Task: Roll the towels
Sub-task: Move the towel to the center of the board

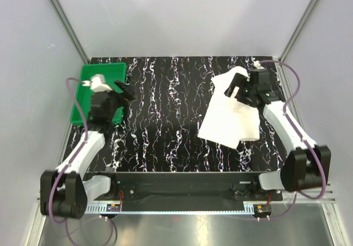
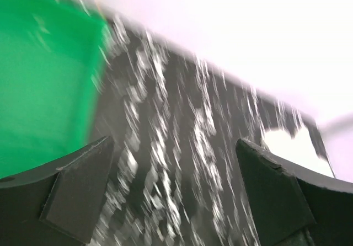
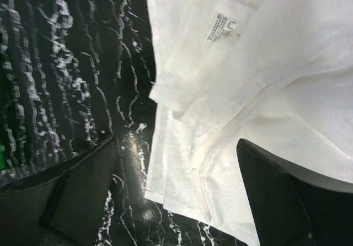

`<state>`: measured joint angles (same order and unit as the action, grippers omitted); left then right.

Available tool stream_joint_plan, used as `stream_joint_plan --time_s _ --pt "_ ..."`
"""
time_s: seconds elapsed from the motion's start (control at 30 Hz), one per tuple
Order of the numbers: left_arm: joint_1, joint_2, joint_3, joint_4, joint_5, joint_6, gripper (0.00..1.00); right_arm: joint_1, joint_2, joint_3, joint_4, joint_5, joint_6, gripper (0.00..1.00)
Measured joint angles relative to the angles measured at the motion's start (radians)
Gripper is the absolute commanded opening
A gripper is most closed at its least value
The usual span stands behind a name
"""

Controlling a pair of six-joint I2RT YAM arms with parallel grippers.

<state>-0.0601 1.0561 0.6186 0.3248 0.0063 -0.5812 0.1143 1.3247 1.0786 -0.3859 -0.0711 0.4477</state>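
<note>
Surface [image 1: 165, 119]: black slab veined with white, marble-like and glossy; pale plain walls [image 1: 182, 14] close it in

Towels [image 1: 229, 116]: white heap at about 3 o'clock on the surface; loose and crumpled, several layers overlapping; no roll formed that I can see; whether it is one cloth or two I cannot tell

Tray [image 1: 94, 86]: green plastic at 10 o'clock; shallow, rectangular, hard-rimmed

Right jaws: spread wide, holding nothing; poised over the 12 o'clock end of the towels, a hemmed edge lying below the gap in the wrist view

Left jaws: spread wide, holding nothing; by the tray's 3 o'clock rim, well apart from the towels; that wrist view is blurred

Step in hand: judged the very start; reaching for the cloth, rolling not yet begun

Next move: likely calls for pinching a single layer at a corner, drawing it clear and laying it flat before any rolling; the left jaws would have to cross toward 3 o'clock to help

Material: soft woven cloth, limp, with stitched hems and a small printed care label [image 3: 220, 26]; probably sags and folds rather than holding shape; the smooth slab may let it slide
</note>
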Motion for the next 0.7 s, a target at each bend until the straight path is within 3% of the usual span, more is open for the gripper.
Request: stream_joint_plan --time_s 0.17,0.23,0.37,0.5,0.7 --pt "-0.187 0.103 0.018 -0.189 0.047 -0.042 0.99 0.055 0.155 0.08 -0.144 0.116 0.002 0.71" --pt "-0.241 0.104 0.018 -0.235 0.072 -0.047 0.99 0.055 0.192 0.08 -0.186 0.152 0.012 0.7" --pt "-0.276 0.089 0.016 -0.267 0.078 -0.054 0.99 0.054 0.256 0.082 -0.23 0.214 0.021 0.62" --pt "-0.297 0.064 0.002 -0.281 0.078 -0.056 0.99 0.054 0.325 0.105 -0.247 0.247 0.021 0.46" --pt "-0.311 0.063 -0.001 -0.29 0.077 -0.055 0.99 0.054 0.377 0.134 -0.246 0.282 0.016 0.29"
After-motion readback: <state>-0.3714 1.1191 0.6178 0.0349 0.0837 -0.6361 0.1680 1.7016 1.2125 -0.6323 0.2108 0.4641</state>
